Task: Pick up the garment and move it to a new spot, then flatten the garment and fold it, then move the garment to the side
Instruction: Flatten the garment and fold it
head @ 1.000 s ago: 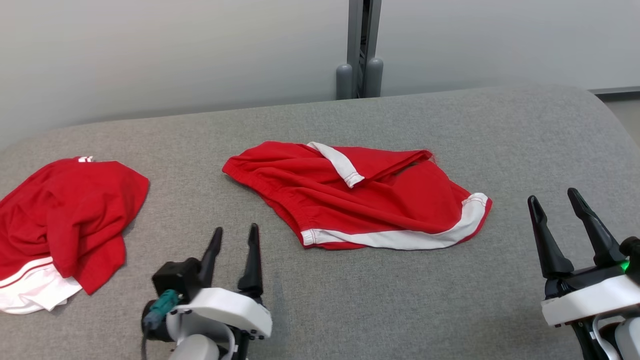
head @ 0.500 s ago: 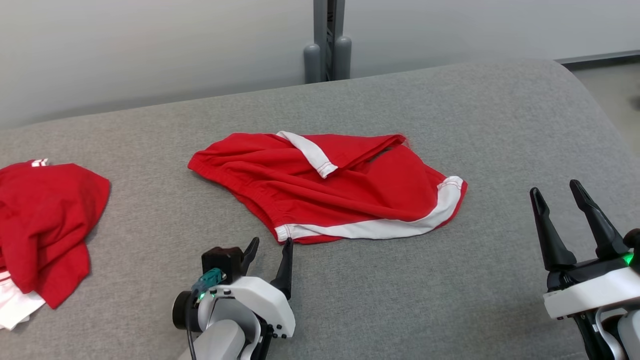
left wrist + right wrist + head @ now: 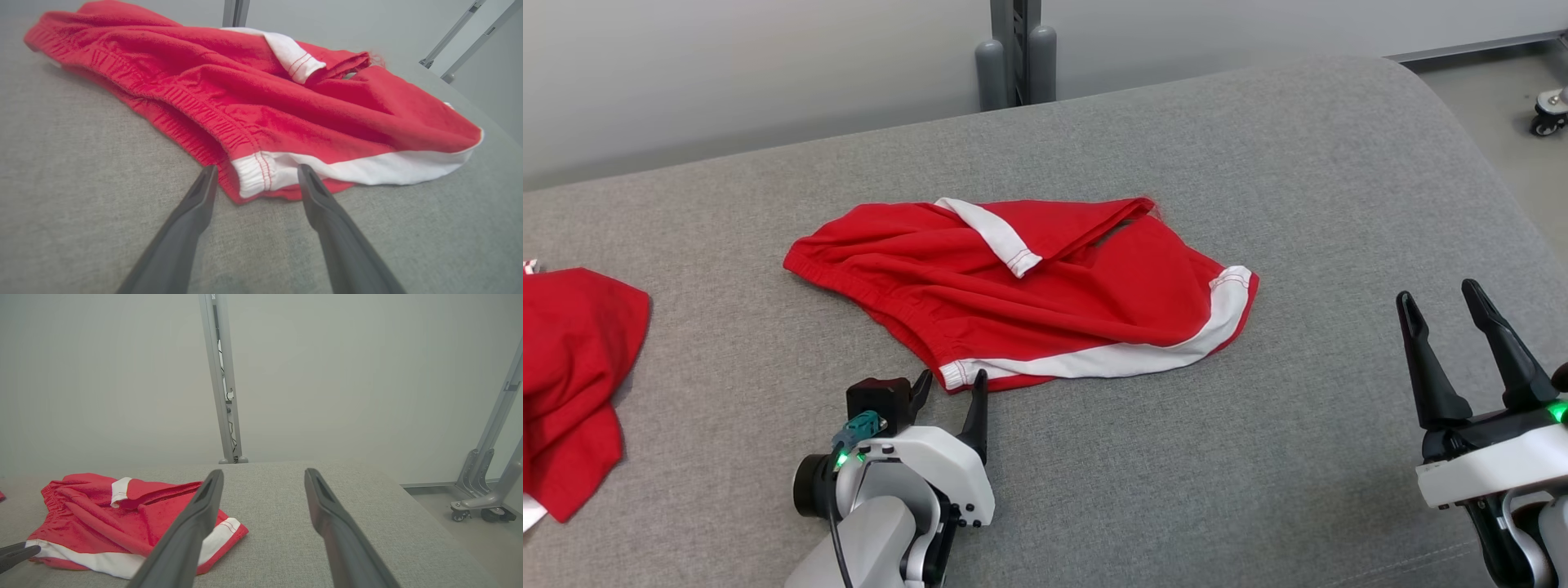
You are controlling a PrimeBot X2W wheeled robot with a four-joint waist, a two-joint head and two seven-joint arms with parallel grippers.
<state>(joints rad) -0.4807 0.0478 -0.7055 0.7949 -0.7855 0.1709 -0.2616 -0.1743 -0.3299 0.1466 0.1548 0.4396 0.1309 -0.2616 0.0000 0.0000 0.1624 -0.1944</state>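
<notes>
While our left tool (image 3: 952, 377) stands wide open and empty at the near edge of the red garment (image 3: 1054, 302), its fingertips (image 3: 202, 196) flank the garment's white-trimmed corner. Our right tool (image 3: 1437, 292) gapes just as wide, holding nothing, well apart to the right. We see the garment lying crumpled mid-desk (image 3: 1258, 457). Another red cloth (image 3: 572, 359) lies far to the left, and a grey post (image 3: 1017, 49) stands beyond.

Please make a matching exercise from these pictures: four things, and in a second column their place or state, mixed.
1 left gripper
2 right gripper
3 red shorts
4 second red garment

a bunched at the head view's left edge
b open, tips at the shorts' white-trimmed corner
c open, away from all cloth
d lying mid-way on the grey surface

Pairs: 1-b, 2-c, 3-d, 4-a
</notes>
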